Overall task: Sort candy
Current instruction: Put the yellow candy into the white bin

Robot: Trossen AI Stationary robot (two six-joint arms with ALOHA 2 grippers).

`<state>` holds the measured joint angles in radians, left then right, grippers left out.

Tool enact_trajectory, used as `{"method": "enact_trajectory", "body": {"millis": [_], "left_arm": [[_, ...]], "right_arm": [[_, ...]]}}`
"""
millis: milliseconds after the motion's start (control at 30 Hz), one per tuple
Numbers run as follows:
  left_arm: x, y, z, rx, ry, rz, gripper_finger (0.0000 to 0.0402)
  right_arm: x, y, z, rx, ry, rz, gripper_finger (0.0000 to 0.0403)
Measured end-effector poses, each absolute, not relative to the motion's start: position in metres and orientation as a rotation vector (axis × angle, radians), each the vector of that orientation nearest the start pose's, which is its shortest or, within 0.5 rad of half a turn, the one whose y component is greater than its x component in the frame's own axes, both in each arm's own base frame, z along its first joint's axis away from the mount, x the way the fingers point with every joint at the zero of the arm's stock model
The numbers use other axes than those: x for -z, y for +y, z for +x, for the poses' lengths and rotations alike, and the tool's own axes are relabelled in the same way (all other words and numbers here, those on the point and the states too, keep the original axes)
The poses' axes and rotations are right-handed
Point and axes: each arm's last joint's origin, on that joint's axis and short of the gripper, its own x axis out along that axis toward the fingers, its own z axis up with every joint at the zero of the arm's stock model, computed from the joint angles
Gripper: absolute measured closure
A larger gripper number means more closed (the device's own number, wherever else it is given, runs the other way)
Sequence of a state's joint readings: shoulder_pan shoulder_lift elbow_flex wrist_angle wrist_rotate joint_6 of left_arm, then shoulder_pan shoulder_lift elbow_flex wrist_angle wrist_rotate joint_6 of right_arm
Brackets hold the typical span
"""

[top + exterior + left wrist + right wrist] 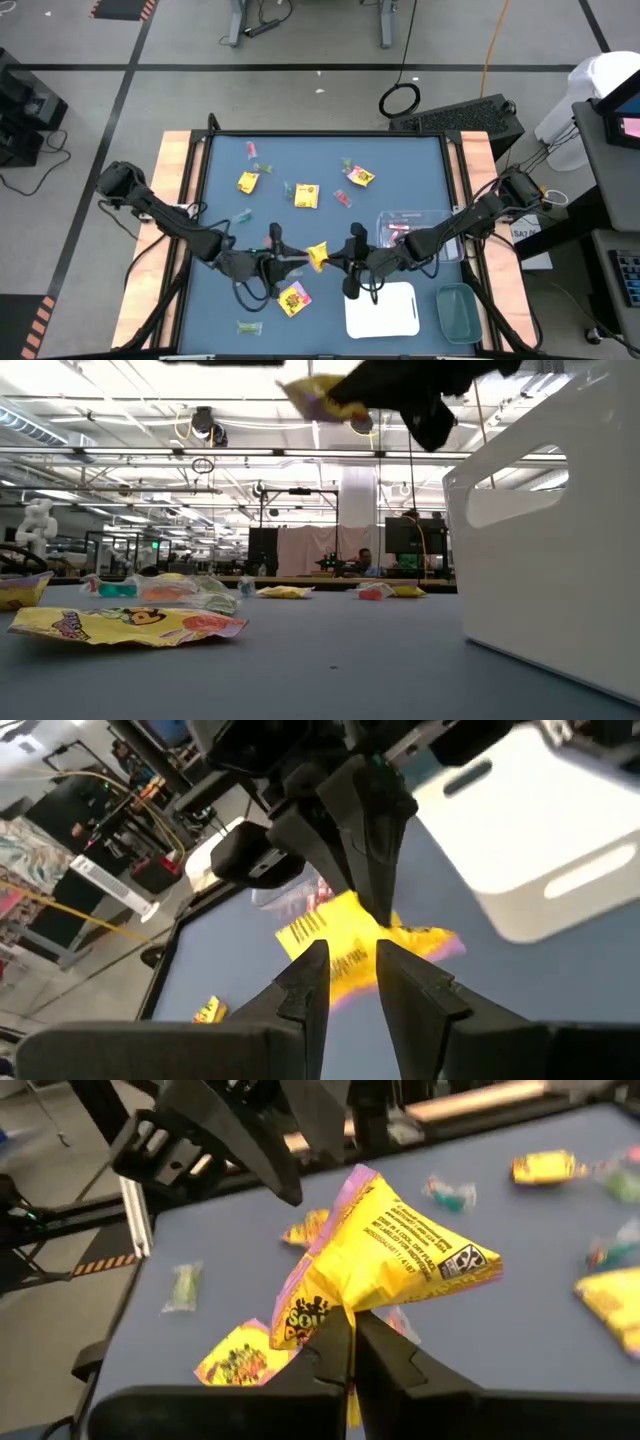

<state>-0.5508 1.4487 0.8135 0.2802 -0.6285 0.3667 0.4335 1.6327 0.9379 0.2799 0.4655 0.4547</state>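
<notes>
High view shows both arms meeting over the middle of the blue surface (330, 150), near its front, with one yellow packet (317, 256) held up between them. The left gripper (296, 261) has its fingers parted just short of one edge of the packet, and the right gripper (335, 262) has its fingers pinched tight on the opposite edge, so only the right grips it. This looks like a handover in mid-air. The rest of the candy lies scattered on the surface: other yellow packets (248, 182), small teal pieces (241, 217), thin pink sticks (250, 149). A clear tray (440, 218), a white tray (381, 311) and a green tray (457, 311) sit on the right. Next, the left arm probably needs to back away so the right arm can carry the packet to a tray; which one I cannot tell
</notes>
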Motion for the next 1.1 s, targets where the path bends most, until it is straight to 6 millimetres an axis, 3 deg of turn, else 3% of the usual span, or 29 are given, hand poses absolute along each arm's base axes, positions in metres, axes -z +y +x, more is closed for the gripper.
{"method": "enact_trajectory", "body": {"millis": [267,567,800,1100], "left_arm": [[-0.255,-0.14,0.248,-0.026,0.334,0.404,0.0309],[-0.256,-0.134,0.239,-0.032,0.394,0.322,0.0309],[-0.247,-0.126,0.232,-0.04,0.336,0.278,0.0309],[-0.246,-0.115,0.222,-0.002,0.299,0.209,0.0309]], "right_arm": [[-0.256,0.132,0.306,0.056,0.262,0.126,0.0399],[-0.289,0.128,0.288,0.065,0.161,-0.076,0.0399],[-0.295,0.135,0.282,0.076,0.124,-0.196,0.0399],[-0.28,0.151,0.294,0.049,0.102,-0.21,0.0399]]}}
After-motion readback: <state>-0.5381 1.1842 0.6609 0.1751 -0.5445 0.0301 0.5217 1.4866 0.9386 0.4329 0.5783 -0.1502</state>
